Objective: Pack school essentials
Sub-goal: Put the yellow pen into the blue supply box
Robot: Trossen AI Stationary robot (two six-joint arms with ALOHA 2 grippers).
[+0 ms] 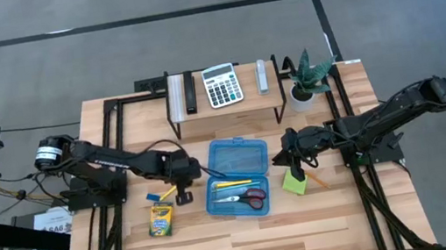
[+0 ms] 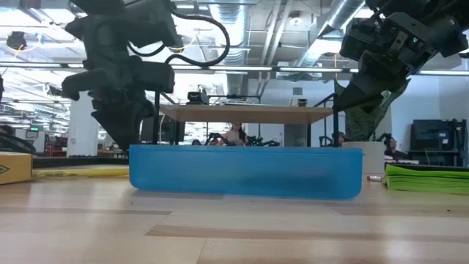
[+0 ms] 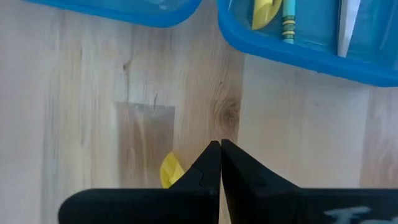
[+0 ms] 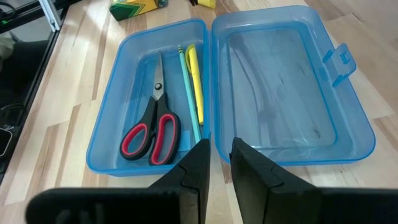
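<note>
An open blue plastic case (image 1: 235, 176) lies in the middle of the table. Its near half holds red-handled scissors (image 4: 152, 134), a yellow pen (image 4: 194, 81) and a teal pencil. The yellow-green crayon box (image 1: 160, 219) lies flat, left of the case. A tiny blue eraser (image 1: 152, 195) and a small yellow piece (image 3: 171, 169) lie by my left gripper (image 3: 219, 148), which is shut and low over the wood. Right of the case are the lime-green sticky-note pad (image 1: 294, 182) and an orange pencil (image 1: 316, 181). My right gripper (image 4: 221, 149) hovers above the pad, narrowly open and holding nothing. My left gripper's shut fingers (image 3: 205, 165) stand right beside the small yellow piece, which one finger partly hides. I cannot tell whether they touch it. Nothing is between the fingers.
A low shelf (image 1: 225, 107) at the far side carries the white-grey calculator (image 1: 221, 85) and a dark item. A potted plant (image 1: 305, 82) stands at its right end. Bare wood stretches along the near edge. A monitor stands off the table's left side.
</note>
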